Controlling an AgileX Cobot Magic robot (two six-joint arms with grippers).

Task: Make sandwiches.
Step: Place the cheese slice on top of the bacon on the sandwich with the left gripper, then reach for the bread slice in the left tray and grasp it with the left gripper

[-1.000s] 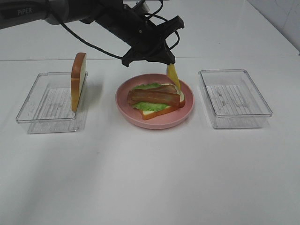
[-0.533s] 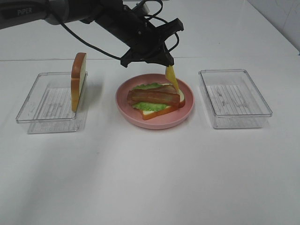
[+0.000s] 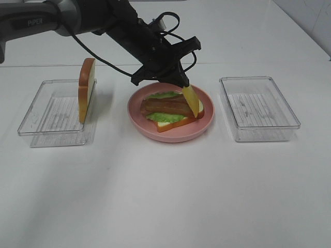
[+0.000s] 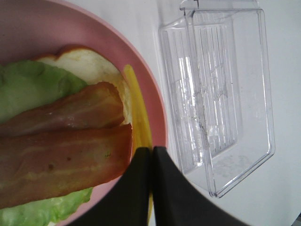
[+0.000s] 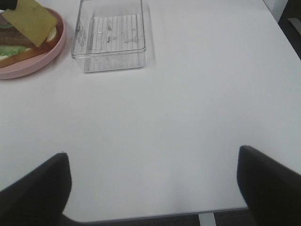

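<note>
An open sandwich [image 3: 170, 109] lies on the pink plate [image 3: 173, 135]: a bread slice, green lettuce [image 4: 28, 89] and bacon strips [image 4: 61, 155]. My left gripper [image 3: 181, 85] is shut on the top edge of a yellow cheese square [image 3: 192, 98]. The cheese hangs tilted, with its lower edge at the sandwich's right end. In the left wrist view the black fingertips [image 4: 141, 165] pinch the cheese [image 4: 138, 117] edge-on. A second bread slice [image 3: 86, 95] stands upright in the left tray [image 3: 36, 126]. My right gripper [image 5: 155, 188] is open over bare table, out of the high view.
A clear tray [image 3: 258, 108] sits right of the plate, with nothing in it. The left arm and its cables [image 3: 103, 20] reach across from the upper left. The right wrist view shows the cheese [image 5: 35, 21], the plate [image 5: 28, 68] and that tray [image 5: 110, 37].
My left gripper has come down and slightly left with the cheese. The cheese now leans against the sandwich's right end instead of hanging above the plate.
</note>
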